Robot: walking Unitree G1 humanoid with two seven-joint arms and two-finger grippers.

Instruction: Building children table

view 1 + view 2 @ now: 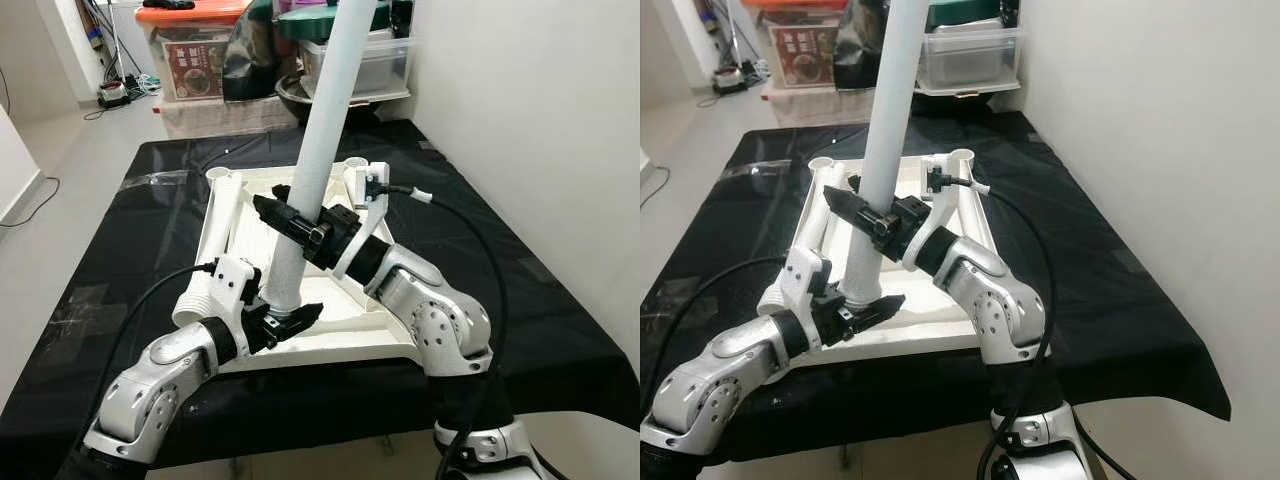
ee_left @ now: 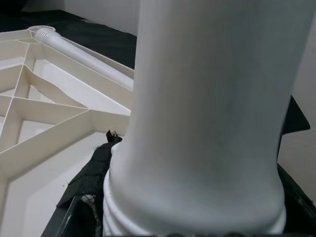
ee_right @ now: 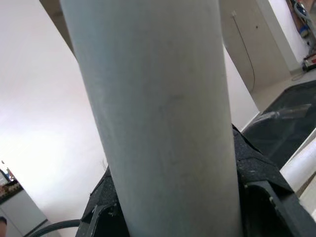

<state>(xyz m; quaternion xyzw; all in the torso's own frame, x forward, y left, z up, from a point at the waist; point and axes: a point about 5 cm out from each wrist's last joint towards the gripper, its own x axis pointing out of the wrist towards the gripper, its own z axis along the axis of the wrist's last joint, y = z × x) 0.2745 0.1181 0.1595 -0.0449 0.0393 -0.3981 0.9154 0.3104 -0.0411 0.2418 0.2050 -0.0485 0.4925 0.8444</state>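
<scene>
White leg (image 1: 318,140): held upright, slightly tilted, over the middle of the near side of the upturned tabletop (image 1: 330,340) on the black-covered worktop (image 1: 520,300). Left hand (image 1: 283,318) is clamped around its base; right hand (image 1: 297,222) is clamped around it higher up.

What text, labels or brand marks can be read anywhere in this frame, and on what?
No text can be read.
Red and white label on the storage box behind the table: printing too small and blurred to read.
White table leg, white tabletop, and both pincers: no markings seen.

White leg (image 1: 325,130) upright, tabletop (image 1: 335,330) inverted
</scene>
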